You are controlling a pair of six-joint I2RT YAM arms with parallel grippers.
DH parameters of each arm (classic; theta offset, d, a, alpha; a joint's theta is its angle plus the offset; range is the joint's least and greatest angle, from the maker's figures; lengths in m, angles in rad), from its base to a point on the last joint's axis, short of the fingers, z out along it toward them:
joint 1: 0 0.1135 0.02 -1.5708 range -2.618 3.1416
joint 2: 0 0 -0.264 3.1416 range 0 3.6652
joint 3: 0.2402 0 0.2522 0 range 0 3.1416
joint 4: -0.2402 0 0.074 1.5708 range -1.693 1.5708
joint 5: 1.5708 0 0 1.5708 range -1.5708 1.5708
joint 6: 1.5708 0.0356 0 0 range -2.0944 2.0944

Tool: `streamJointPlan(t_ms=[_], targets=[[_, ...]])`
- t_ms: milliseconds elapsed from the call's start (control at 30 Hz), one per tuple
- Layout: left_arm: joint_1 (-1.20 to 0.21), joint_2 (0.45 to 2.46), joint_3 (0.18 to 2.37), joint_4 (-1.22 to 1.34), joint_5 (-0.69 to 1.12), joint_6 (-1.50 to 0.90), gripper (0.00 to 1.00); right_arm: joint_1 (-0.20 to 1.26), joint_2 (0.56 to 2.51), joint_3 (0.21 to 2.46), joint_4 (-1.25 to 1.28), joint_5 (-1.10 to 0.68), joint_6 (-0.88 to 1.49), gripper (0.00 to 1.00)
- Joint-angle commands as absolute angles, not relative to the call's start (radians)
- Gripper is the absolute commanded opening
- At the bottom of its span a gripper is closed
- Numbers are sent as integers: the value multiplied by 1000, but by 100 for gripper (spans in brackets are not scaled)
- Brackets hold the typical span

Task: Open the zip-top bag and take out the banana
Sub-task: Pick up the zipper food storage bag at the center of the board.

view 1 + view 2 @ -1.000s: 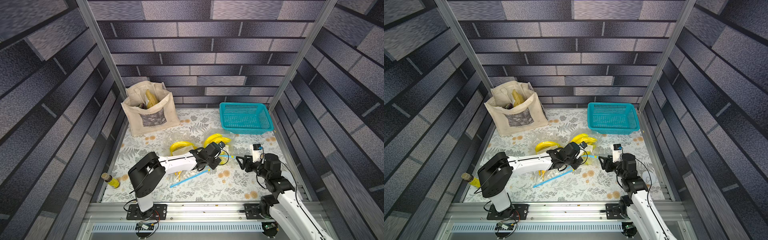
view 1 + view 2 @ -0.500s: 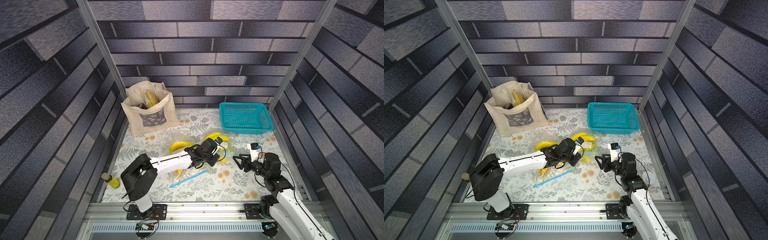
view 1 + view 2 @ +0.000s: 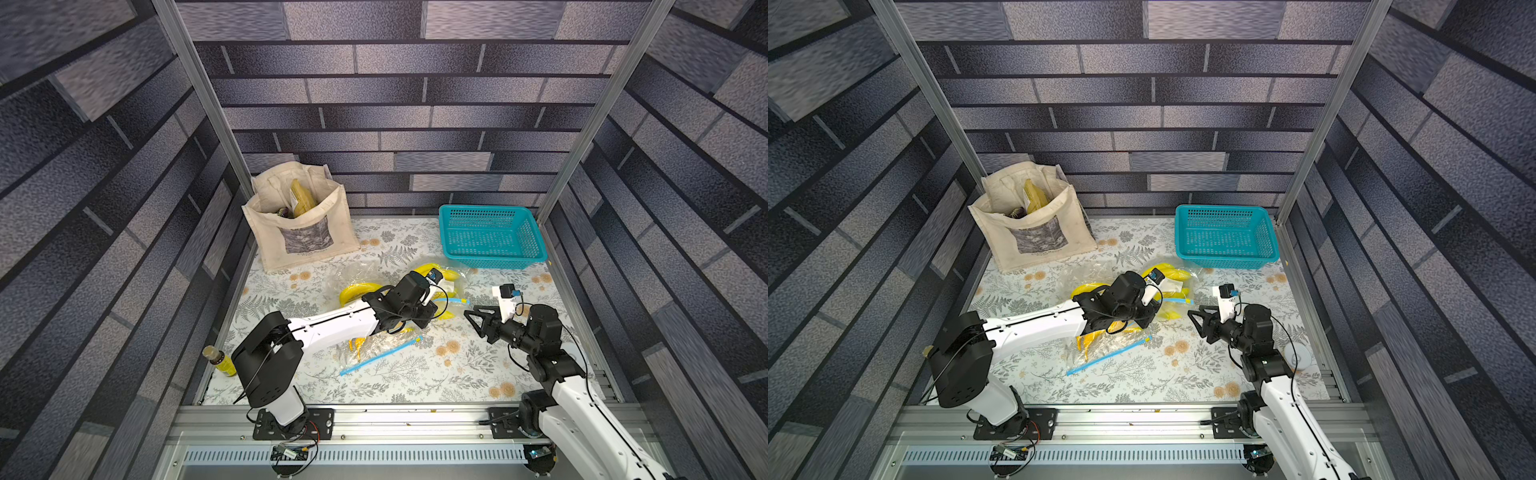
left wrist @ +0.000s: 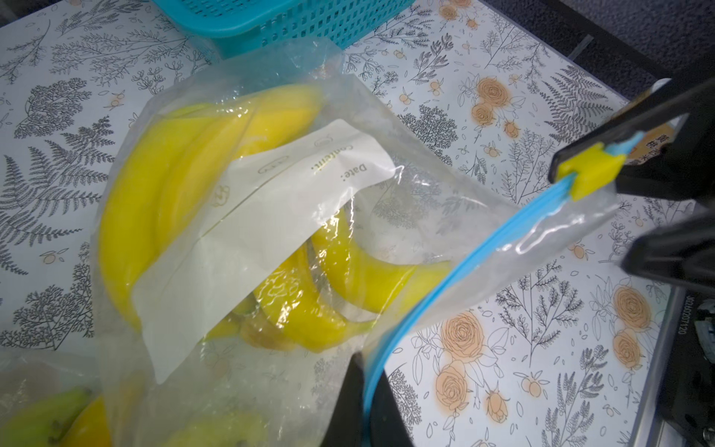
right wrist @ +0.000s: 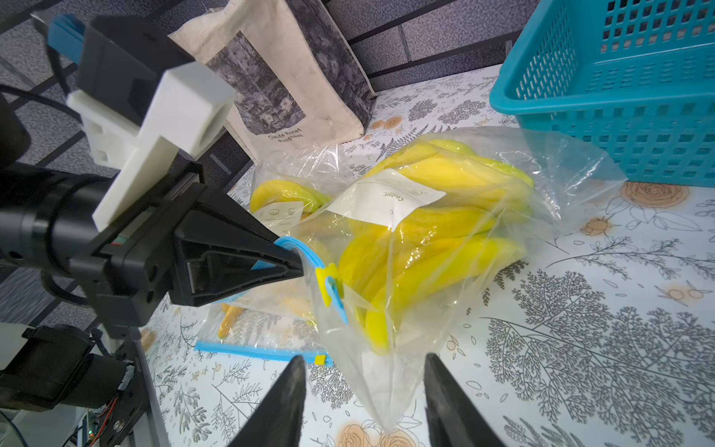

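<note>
Just ahead of my spread right gripper point(image 5: 363, 360) sits the yellow slider point(image 5: 329, 284); my left gripper point(image 5: 296, 267) pinches the blue zip strip point(image 4: 464, 259) beside it.

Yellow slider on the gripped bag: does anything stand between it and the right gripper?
Nothing visible does. The right gripper, jaws open, faces the yellow slider directly; the left gripper pinches the blue zip strip beside it.

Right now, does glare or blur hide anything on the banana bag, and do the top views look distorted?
Left wrist view: white glints streak the zip-top bag film, yet its label print is legible. Right wrist view: sharp; the right gripper fingers are dark silhouettes. In both top views: the wall bricks stretch toward the edges.
</note>
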State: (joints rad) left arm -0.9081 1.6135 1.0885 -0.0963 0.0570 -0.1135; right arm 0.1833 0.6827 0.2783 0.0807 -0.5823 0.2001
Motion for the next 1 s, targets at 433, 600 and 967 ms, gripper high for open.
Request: streamJointPlan(t_ms=[433,600,967], targets=[[-894,1569,1055,-71,100,-144,7,188,721,325,148,-639,146,43],[-892,1563,1057,-57,113,-152,8,189,739,320,175,-655,158,41],[-889,1546,1039,-41,120,-166,8,199,788,339,210,-669,156,33]])
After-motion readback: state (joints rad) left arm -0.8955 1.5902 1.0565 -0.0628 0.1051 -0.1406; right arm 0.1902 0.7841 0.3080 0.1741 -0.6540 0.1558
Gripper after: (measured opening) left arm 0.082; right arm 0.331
